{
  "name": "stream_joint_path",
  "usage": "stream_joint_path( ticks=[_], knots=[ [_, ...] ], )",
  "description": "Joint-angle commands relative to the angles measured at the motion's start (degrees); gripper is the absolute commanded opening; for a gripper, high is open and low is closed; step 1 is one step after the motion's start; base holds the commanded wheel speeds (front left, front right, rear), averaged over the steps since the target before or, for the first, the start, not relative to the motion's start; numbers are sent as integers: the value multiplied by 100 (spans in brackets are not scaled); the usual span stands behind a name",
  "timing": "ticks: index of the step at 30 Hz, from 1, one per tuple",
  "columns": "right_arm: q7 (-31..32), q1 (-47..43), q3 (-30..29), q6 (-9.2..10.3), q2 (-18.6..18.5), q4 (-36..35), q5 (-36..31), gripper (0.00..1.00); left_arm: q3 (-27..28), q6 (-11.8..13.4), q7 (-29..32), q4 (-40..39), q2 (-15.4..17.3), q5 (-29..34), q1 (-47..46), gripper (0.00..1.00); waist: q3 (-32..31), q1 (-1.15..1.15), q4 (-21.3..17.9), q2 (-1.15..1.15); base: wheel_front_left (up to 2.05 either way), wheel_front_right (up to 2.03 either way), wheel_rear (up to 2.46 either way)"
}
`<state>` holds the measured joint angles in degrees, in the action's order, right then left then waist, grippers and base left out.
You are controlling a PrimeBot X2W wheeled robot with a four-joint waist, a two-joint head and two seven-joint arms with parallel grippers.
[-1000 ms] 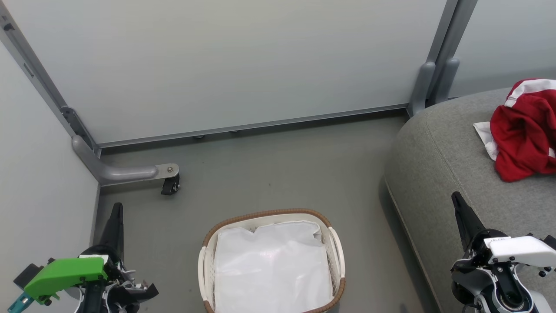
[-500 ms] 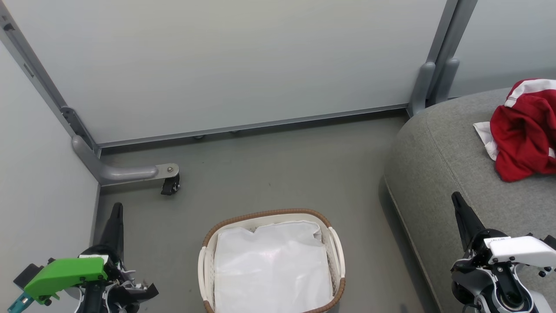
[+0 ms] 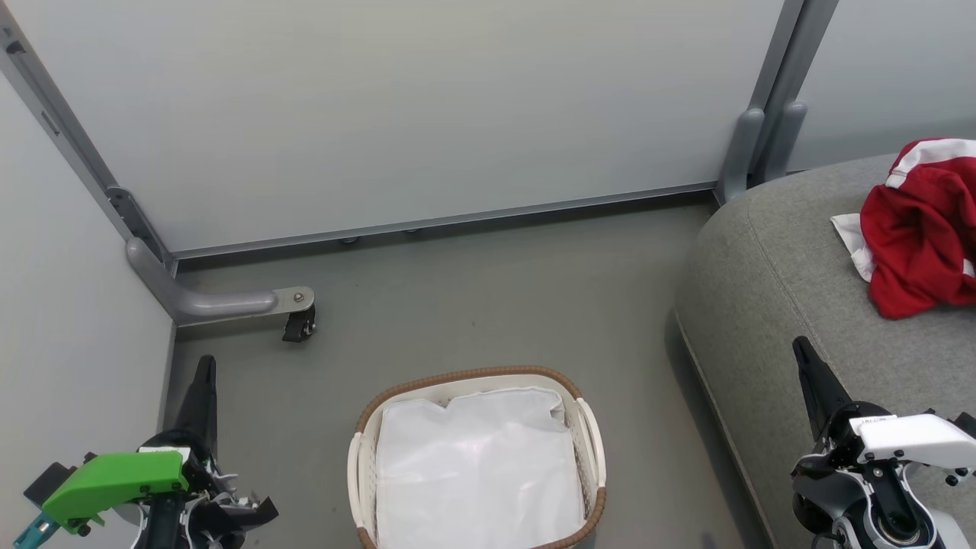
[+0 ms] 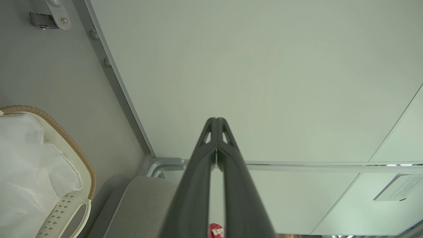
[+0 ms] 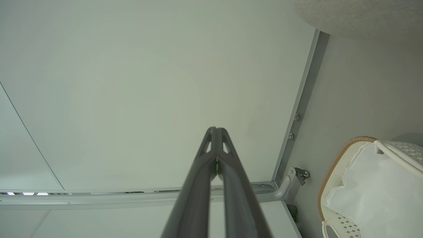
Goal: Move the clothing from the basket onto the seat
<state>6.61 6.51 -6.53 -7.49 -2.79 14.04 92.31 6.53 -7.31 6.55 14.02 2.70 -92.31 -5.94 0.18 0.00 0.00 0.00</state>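
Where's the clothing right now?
In the head view the clothing lies crumpled on the seat at the far right, apart from the basket at bottom centre.

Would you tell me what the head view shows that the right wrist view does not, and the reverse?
Head view, not right wrist: the red clothing lying on the seat, and the left gripper. Right wrist, not head: small bright lights beyond the wall panels. Both: the basket with its white lining, the seat, the castor, the shut right gripper.
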Motion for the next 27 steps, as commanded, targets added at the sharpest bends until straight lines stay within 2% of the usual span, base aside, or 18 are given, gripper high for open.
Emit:
stream_joint_path(
  ticks=[1, 27],
  knots=[
    [8, -59, -11, 0, -17, -18, 19, 0, 11, -35, 17, -10, 34, -20, -59, 0, 0, 0, 0, 0, 0, 0, 0],
    [7, -59, -11, 0, -17, -18, 20, 0, 11, -35, 17, -10, 34, -20, -59, 0, 0, 0, 0, 0, 0, 0, 0]
  ],
)
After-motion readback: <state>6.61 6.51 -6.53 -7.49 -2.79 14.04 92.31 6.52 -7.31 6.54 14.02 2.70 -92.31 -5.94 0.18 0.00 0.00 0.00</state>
